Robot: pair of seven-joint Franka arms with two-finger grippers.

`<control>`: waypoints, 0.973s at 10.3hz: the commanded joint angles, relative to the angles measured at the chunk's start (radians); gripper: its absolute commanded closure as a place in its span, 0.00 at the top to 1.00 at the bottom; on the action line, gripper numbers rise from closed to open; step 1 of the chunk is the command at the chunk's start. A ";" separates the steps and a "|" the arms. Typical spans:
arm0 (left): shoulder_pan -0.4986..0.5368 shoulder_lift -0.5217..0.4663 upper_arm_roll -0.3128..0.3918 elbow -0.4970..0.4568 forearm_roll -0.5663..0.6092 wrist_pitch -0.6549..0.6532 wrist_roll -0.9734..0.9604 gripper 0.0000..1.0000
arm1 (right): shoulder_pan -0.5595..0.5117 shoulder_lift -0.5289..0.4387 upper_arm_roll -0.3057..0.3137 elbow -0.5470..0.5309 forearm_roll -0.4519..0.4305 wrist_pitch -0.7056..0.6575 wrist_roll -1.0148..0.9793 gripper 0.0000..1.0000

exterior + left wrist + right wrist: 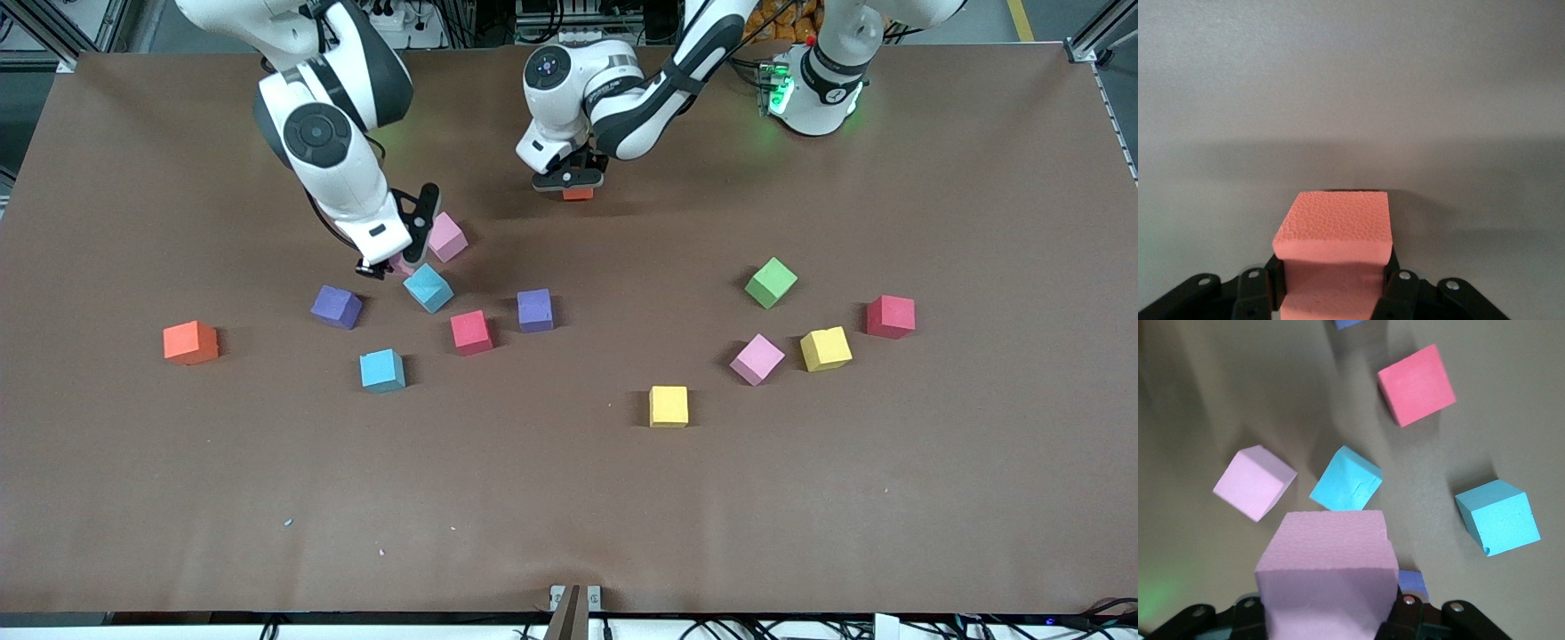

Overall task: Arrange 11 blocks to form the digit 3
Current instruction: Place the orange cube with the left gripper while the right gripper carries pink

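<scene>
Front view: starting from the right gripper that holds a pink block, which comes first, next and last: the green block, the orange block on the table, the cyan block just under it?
From the right gripper, shut on a pink block:
1. Cyan block, right beside it.
2. Orange block, toward the right arm's end of the table.
3. Green block, toward the left arm's end.

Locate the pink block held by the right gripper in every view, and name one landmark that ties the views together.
Front view: held pink block peeks out under the right gripper, over the tilted cyan block.
Right wrist view: it fills the lower middle, clamped between the fingers.
Left wrist view: not in it; that gripper holds an orange block.
Shared landmark: the tilted cyan block, beside a loose pink block.
</scene>
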 commanded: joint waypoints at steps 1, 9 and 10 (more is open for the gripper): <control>-0.002 0.050 0.000 0.054 0.039 0.000 0.014 0.00 | 0.000 -0.060 -0.005 -0.056 -0.018 0.008 -0.068 0.40; 0.004 0.118 0.018 0.130 0.140 0.000 0.018 0.00 | 0.006 -0.048 -0.005 -0.057 -0.039 0.018 -0.068 0.40; 0.004 0.121 0.018 0.133 0.156 0.000 0.018 0.00 | 0.007 -0.047 -0.005 -0.056 -0.039 0.021 -0.068 0.40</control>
